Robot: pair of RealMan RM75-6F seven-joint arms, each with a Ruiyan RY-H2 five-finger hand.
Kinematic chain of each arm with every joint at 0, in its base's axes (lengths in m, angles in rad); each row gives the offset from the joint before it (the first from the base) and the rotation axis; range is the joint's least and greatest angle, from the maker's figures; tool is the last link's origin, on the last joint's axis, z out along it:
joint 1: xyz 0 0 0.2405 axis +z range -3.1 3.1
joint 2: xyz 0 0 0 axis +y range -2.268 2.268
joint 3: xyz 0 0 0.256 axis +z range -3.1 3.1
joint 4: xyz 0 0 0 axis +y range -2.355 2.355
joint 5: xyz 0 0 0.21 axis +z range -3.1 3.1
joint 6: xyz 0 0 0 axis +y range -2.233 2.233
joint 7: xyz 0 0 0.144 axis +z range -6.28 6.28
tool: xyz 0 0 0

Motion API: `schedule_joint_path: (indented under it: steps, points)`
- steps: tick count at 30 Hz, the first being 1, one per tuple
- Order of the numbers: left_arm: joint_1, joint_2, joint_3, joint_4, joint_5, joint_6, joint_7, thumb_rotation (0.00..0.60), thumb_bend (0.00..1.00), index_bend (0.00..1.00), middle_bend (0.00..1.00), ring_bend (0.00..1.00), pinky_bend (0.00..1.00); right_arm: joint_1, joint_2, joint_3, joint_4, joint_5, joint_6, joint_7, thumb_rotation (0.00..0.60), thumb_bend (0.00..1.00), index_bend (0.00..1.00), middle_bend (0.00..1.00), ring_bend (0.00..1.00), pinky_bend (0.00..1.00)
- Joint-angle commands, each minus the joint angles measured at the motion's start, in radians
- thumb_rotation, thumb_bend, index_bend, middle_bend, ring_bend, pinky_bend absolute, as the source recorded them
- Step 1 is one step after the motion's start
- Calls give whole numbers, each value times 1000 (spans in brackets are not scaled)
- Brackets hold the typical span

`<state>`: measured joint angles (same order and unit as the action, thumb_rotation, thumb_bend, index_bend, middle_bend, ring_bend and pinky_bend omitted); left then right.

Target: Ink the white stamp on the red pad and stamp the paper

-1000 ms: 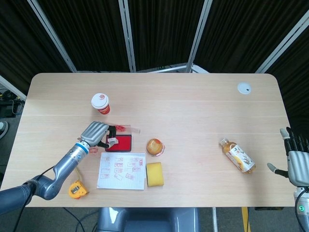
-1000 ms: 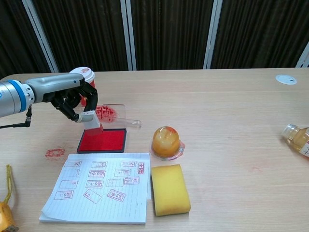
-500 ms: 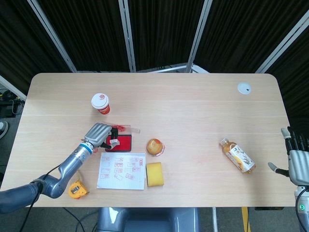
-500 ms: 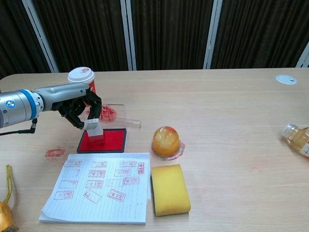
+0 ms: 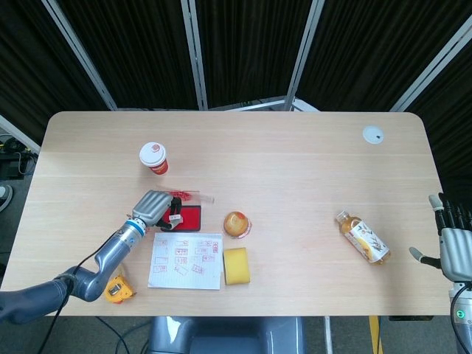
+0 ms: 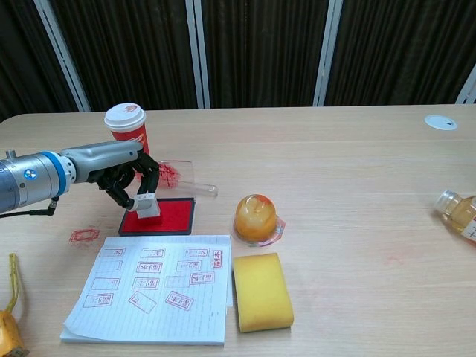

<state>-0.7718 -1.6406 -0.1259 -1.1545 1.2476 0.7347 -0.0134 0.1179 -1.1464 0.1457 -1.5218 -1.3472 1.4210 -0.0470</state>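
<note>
chest view: my left hand (image 6: pixel 123 177) grips the white stamp (image 6: pixel 148 206), fingers curled round its upper part, base down on the red pad (image 6: pixel 167 216)
stamp: upright, long axis roughly vertical, sitting on the pad's left portion; looks like it's touching the ink surface, though I can't be sure it's pressed
pad: flat on the bench (image 6: pixel 335 163), just behind the paper (image 6: pixel 152 294), with its clear lid (image 6: pixel 175 175) lying behind it, red-smeared
key relation: paper lies directly toward me from the pad, near edge to near edge; the stamp only has to lift and come back toward my side, axis kept vertical
paper: already carries several red rectangular prints; bare space shows along the lower edge and right side
nearer arm: left, by far; pad and paper are both on its side
head view: my right hand (image 5: pixel 456 247) hangs at the bench's far right edge, fingers apart, holding nothing, well apart from the work
step: inking, I judge; the stamping is not yet done
risk: tilting on the lift would give an uneven print
other: paper cup (image 6: pixel 127 126) behind my hand, jelly cup (image 6: pixel 255 218) and yellow sponge (image 6: pixel 262 290) right of the paper, bottle (image 5: pixel 363 239) far right, tape measure (image 5: pixel 117 289) by my left forearm
</note>
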Motion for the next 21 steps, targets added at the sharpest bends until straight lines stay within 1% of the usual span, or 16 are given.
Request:
schedule_joint_path:
  steps: [1, 21]
  points:
    - [0, -8, 3, 10, -1, -2, -1, 600, 332, 589, 577, 746, 786, 1, 0, 0, 1, 2, -2, 1, 600, 0, 0, 0, 0, 0]
    - [-1, -29, 10, 41, -9, -12, -4, 600, 335, 602, 585, 746, 786, 1, 0, 1, 3, 4, -2, 2, 600, 0, 0, 0, 0, 0]
